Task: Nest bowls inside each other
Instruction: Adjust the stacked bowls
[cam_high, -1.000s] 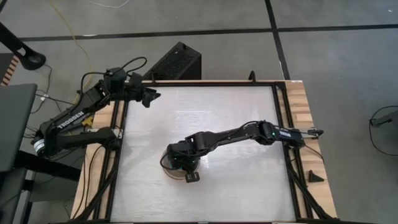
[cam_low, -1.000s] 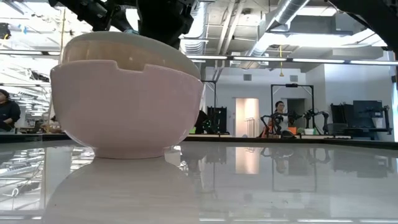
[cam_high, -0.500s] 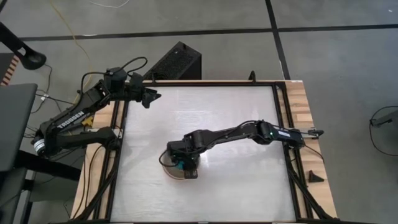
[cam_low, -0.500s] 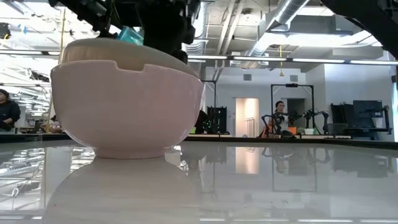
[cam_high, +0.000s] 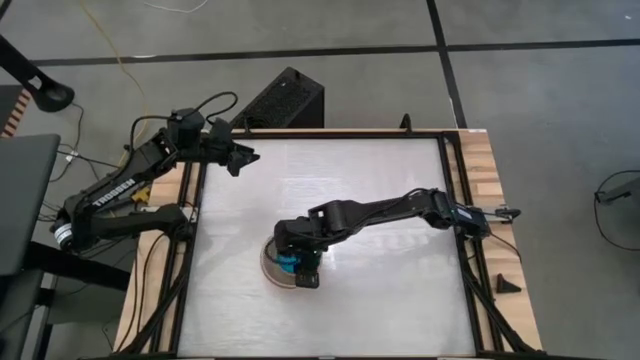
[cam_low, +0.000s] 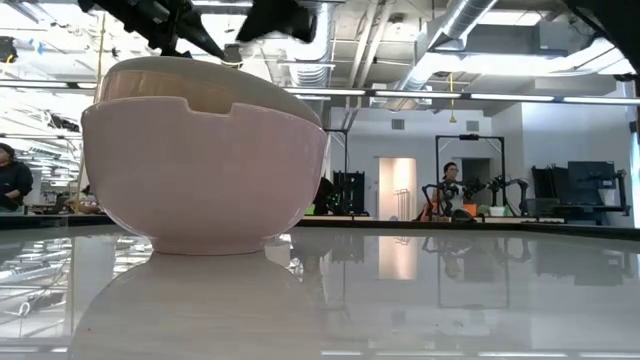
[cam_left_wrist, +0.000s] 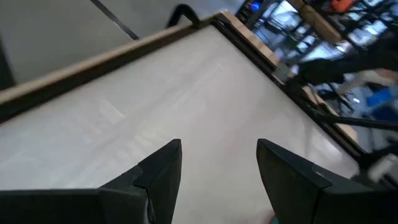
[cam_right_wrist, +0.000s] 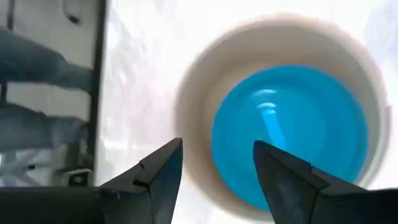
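Note:
A stack of nested bowls stands on the white table, left of centre and near the front. In the low view a pink bowl (cam_low: 200, 180) rests on its foot, with a cream-beige bowl (cam_low: 190, 78) sitting in it. Innermost lies a blue bowl (cam_right_wrist: 289, 134), also seen from above as the blue bowl (cam_high: 287, 262). My right gripper (cam_right_wrist: 214, 174) hangs open a little above the stack, pointing steeply down, and touches nothing; from above the right gripper (cam_high: 303, 266) covers part of the stack. My left gripper (cam_left_wrist: 217, 168) waits open over the table's far left corner, as the left gripper (cam_high: 240, 157) shows.
A black box (cam_high: 285, 100) stands just beyond the table's far edge. Wooden side rails (cam_high: 480, 200) with black framing border the table, and a small black wedge (cam_high: 508, 284) lies on the right rail. A person (cam_low: 450, 175) shows far off in the room behind.
My right gripper has opened, let go of the blue bowl and risen off the stack. The blue bowl, whose edge showed tilted above the stack's rim half a second ago, now lies down inside the stack.

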